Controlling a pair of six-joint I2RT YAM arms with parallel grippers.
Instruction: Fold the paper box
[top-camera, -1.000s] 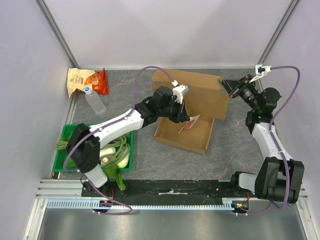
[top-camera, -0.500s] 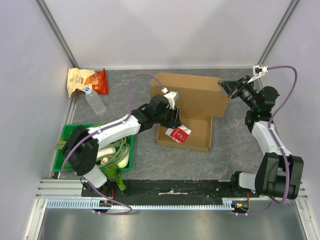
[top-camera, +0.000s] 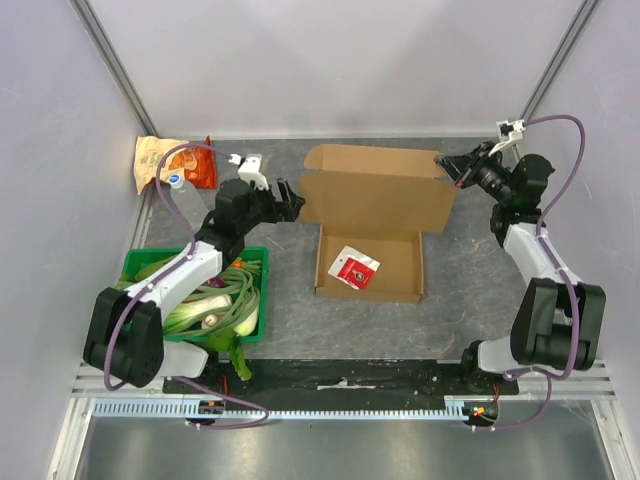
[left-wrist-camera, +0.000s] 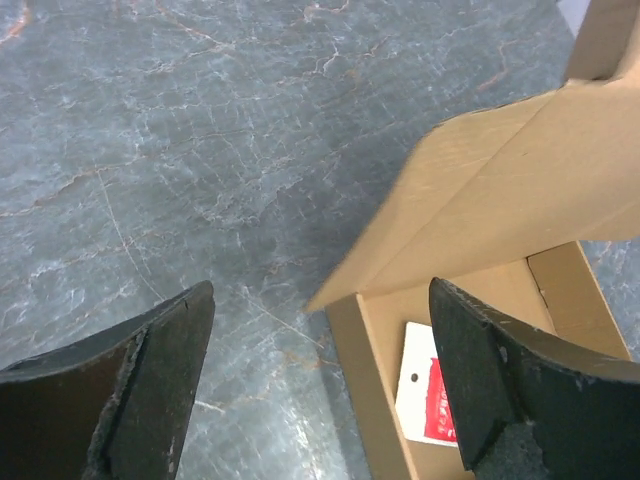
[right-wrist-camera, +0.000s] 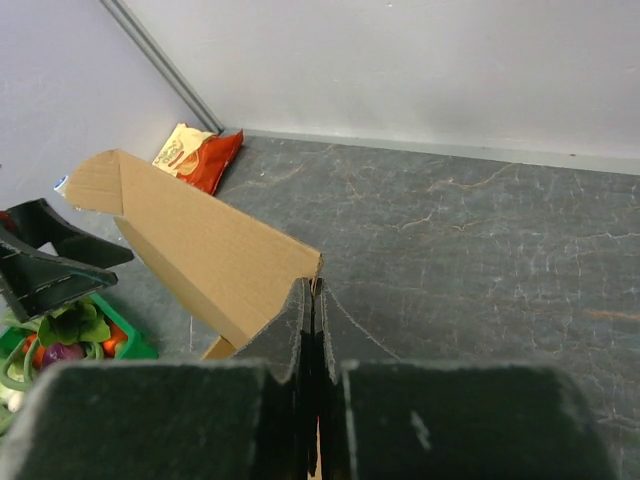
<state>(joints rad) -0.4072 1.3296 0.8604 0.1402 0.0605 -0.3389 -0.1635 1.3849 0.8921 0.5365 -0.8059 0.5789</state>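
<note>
1. Nearest the arm bases, on the left, a green crate (top-camera: 263, 305) of greens (top-camera: 215, 300) stands on the table (top-camera: 470, 290). It is apart from the work and has no part in this task.

2. The paper box (top-camera: 375, 198) sits mid-table. Its tray lies flat and open, and its lid is raised along the far side. 1 small white card (top-camera: 355, 269) with a red patch lies loose on the tray floor, by judgement placed there to be shut inside.

3. Left claw (left-wrist-camera: 320, 295): the fingers are spread wide and grip nothing. It hovers just beside the lid's left end flap. Judgement: it is free and placed to push that flap inward.

4. Right claw (right-wrist-camera: 316, 290): the fingers are pressed together at the lid's far right corner and appear to pinch the cardboard. Judgement: this grip props the lid up and steadies the box for the other arm.

5. In the far left corner lies an orange-and-tan snack bag (top-camera: 160, 160), well apart from the box.

6. Writing: the box is unprinted. The print on the card and on the bag is too small to read. No brand can be read.
</note>
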